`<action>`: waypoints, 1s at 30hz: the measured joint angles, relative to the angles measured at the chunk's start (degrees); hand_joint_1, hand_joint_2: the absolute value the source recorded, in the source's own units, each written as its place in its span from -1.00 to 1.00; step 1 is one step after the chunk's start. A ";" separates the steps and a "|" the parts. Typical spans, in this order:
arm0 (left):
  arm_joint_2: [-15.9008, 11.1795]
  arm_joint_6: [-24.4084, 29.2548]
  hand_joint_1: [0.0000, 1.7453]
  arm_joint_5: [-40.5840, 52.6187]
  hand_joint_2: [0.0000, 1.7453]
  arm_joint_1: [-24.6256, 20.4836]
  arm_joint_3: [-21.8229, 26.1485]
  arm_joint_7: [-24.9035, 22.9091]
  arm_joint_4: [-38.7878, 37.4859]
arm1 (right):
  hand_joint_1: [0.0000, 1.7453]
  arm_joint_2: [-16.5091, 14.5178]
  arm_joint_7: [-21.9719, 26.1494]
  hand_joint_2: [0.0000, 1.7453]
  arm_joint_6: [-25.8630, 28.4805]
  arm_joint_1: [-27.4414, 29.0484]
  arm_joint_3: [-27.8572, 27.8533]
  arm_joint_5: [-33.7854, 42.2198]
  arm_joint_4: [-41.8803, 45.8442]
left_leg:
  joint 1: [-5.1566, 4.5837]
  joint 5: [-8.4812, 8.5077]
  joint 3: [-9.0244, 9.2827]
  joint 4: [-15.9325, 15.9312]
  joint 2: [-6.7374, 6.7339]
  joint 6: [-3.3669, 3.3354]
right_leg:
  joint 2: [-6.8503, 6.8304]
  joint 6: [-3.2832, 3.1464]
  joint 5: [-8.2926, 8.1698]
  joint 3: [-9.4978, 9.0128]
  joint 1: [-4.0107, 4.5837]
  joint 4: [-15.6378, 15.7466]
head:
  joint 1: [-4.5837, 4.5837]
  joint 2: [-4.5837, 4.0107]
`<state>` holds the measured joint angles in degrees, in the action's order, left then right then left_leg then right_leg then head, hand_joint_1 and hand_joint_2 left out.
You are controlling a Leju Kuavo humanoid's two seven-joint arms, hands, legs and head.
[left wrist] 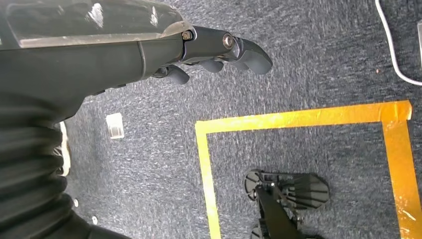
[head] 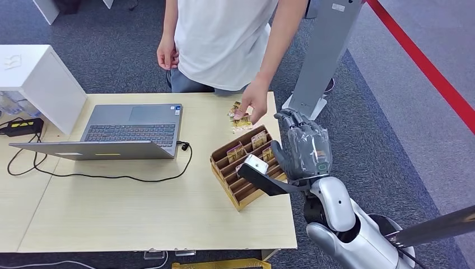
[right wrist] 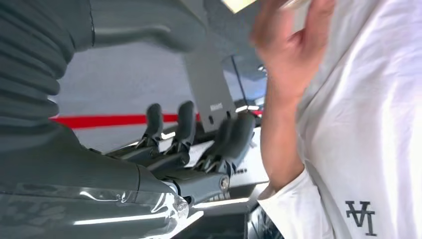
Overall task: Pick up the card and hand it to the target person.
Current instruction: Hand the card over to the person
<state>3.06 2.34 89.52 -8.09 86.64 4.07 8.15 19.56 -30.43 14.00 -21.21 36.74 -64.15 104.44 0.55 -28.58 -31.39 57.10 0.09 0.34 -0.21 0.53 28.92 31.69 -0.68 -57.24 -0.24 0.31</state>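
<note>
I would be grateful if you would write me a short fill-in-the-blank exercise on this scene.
1. The wooden card holder stands on the table to the ____ of the laptop, seen from the head view.
2. The person's hand touches the cards lying on the ____.
3. The right robot hand, fingers apart, holds ____.
4. The person's shirt is ____.

Missing words: right; table; nothing; white
</note>
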 joint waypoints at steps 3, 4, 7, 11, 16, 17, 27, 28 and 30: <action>0.00 0.28 -1.00 0.05 -1.00 0.00 0.00 -0.09 0.00 | -1.00 -0.05 4.72 1.00 3.21 1.44 -1.09 12.10 -0.30 | 0.00 0.00 0.00 0.00 0.00 0.00 | 0.00 0.00 0.00 -0.01 0.00 0.00 | -0.01 0.00; 0.00 0.45 -1.00 0.07 -1.00 0.00 0.00 -0.17 0.00 | -1.00 -0.09 6.55 1.00 3.91 1.94 -1.48 17.06 -0.59 | 0.00 0.00 0.00 0.00 0.01 0.00 | 0.00 0.00 0.00 -0.01 0.00 0.00 | -0.03 0.00; 0.00 0.80 -1.00 0.13 -1.00 -0.01 0.03 -0.52 0.00 | -1.00 -0.24 11.75 1.00 4.53 3.29 -2.44 30.19 -2.08 | 0.00 0.00 0.00 0.00 0.01 0.00 | 0.00 0.00 0.00 -0.02 0.00 0.00 | -0.04 0.00; -0.01 1.19 -1.00 0.20 -1.00 -0.04 0.16 -1.25 0.00 | -1.00 -0.68 17.73 1.00 2.62 5.02 -3.40 49.84 -4.97 | 0.00 0.00 -0.02 0.00 0.01 0.00 | -0.01 0.00 0.00 0.00 0.00 0.00 | -0.08 0.00; -0.02 1.86 -1.00 0.17 -1.00 -0.07 0.28 -1.80 0.00 | -1.00 -0.92 23.17 1.00 0.36 7.41 -4.16 66.67 -8.74 | 0.00 0.00 -0.06 0.00 0.01 0.00 | -0.02 0.00 0.01 0.03 0.00 0.00 | -0.02 0.00; -0.02 1.93 -1.00 0.15 -1.00 -0.08 0.29 -1.86 0.00 | -1.00 -0.92 23.67 1.00 0.23 7.96 -4.21 68.52 -9.36 | 0.00 0.00 -0.06 0.00 0.01 0.00 | -0.01 0.01 0.01 0.04 0.00 0.00 | -0.05 0.00; -0.01 2.63 -1.00 0.22 -1.00 -0.12 0.31 -2.77 0.00 | -1.00 -0.90 27.78 1.00 -3.67 12.09 -6.27 82.64 -12.45 | 0.00 0.00 -0.05 0.00 0.00 0.00 | 0.00 0.00 0.01 0.04 0.00 0.00 | -0.04 0.00; -0.01 2.74 -1.00 0.23 -1.00 -0.11 0.30 -2.79 0.00 | -1.00 -0.90 28.12 1.00 -3.83 12.27 -6.53 83.24 -12.69 | 0.00 0.00 -0.05 0.00 0.00 0.00 | 0.00 0.00 0.01 0.04 0.00 0.00 | -0.04 0.00; 0.00 2.93 -1.00 0.25 -1.00 -0.12 0.30 -2.79 0.00 | -1.00 -0.88 28.62 1.00 -3.91 12.44 -6.96 83.85 -13.11 | 0.00 0.00 -0.04 0.00 0.00 0.00 | 0.00 0.00 0.01 0.04 0.00 0.00 | -0.04 0.00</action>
<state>3.06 5.27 89.77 -8.21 86.94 1.28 8.15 18.68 -1.81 10.09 -8.77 29.77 19.70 91.33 0.56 -28.58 -31.43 57.10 0.09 0.34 -0.21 0.54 28.92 31.73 -0.68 -57.24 -0.28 0.31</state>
